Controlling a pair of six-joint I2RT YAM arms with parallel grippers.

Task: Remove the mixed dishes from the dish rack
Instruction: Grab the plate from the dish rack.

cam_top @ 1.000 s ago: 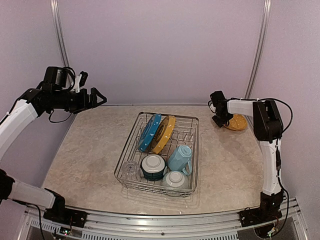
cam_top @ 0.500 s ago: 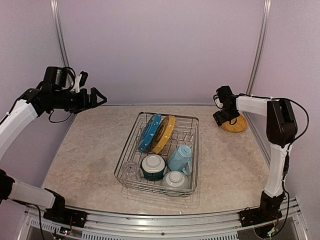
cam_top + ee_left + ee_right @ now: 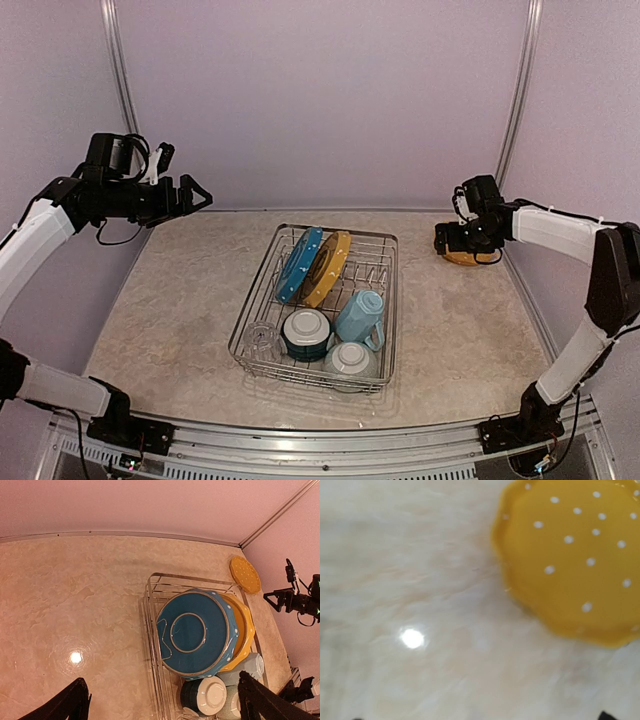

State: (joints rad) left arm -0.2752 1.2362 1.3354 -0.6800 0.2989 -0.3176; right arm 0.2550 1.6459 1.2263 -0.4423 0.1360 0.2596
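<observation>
Overhead view. The dish rack stands near the middle of the marbled surface. In its far half, a blue plate and a yellow-orange plate stand on edge among the divider prongs. They lean side by side, the blue one on the left. Its near half holds four things:
- a clear glass at the near-left corner
- a teal bowl with its white underside up, just beside the glass
- a pale bowl at the near right
- a light blue mug, lying tilted behind that bowl

A second yellow-orange plate (white-dotted, as the right wrist view shows) lies flat on the surface near the far right corner, well apart from the rack.

The right gripper hangs just beside this plate. Its jaws are spread wide and grip nothing, and the plate sits clear of them in the right wrist view.

The left gripper is raised over the far left of the surface. Its jaws are fully apart and empty. In the left wrist view its fingers frame the rack from above.
</observation>
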